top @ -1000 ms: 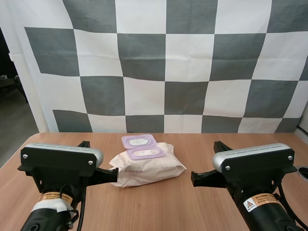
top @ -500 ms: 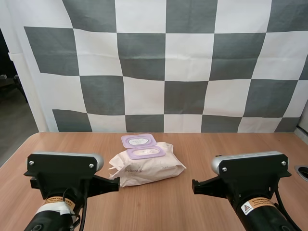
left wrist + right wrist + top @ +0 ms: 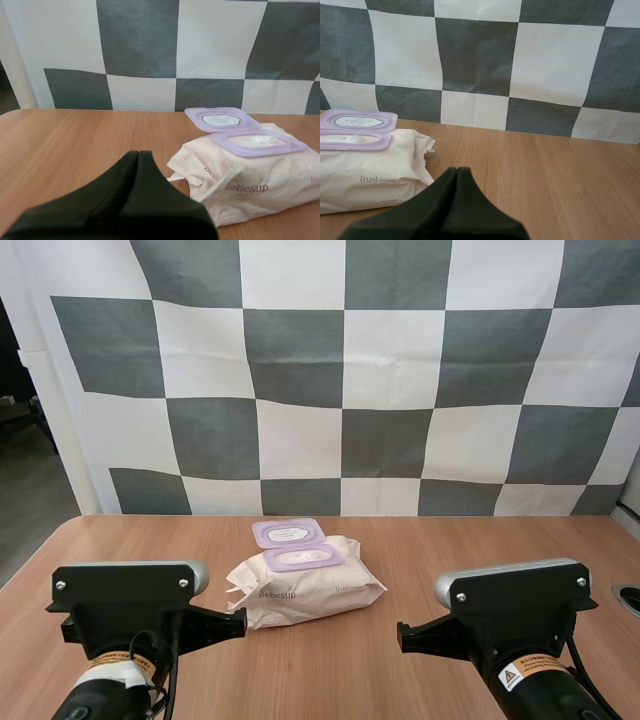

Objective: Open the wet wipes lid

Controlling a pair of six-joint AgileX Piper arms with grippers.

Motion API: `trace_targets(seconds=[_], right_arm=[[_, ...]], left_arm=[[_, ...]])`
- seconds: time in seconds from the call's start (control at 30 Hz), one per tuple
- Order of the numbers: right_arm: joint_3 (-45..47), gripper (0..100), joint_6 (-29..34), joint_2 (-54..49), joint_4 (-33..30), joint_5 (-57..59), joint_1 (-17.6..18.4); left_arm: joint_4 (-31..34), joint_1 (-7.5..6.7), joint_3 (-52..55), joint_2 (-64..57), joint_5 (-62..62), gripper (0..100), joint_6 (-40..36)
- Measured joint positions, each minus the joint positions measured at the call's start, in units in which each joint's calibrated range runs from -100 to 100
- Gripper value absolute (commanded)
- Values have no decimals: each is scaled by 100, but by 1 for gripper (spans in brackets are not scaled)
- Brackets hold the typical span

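Observation:
A cream pack of wet wipes (image 3: 305, 585) lies in the middle of the wooden table. Its purple lid (image 3: 288, 533) is flipped back flat behind the purple-rimmed opening (image 3: 301, 558). My left gripper (image 3: 238, 625) hovers at the pack's left end, its fingers pressed together into one dark wedge (image 3: 137, 160) just short of the wrapper's crimped edge (image 3: 181, 175). My right gripper (image 3: 402, 636) is to the right of the pack (image 3: 370, 172) and nearer than it, also shut on nothing (image 3: 457, 175). The open lid (image 3: 357, 120) lies behind the pack.
The wooden table (image 3: 420, 540) stretches bare to the right of the pack and behind it. A round dark hole (image 3: 628, 597) sits at the table's right edge.
Both arms have sunk lower. The pack and its open lid have not moved.

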Motion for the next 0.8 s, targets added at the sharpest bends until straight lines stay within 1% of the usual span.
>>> trace_targets(seconds=[0.13,0.8], right_arm=[[0,0,0,0,0,0,0],[0,0,0,0,-18,-17,0]], left_arm=[[58,8,0,0,17,0,-132],[58,8,0,0,-81,0,-132]])
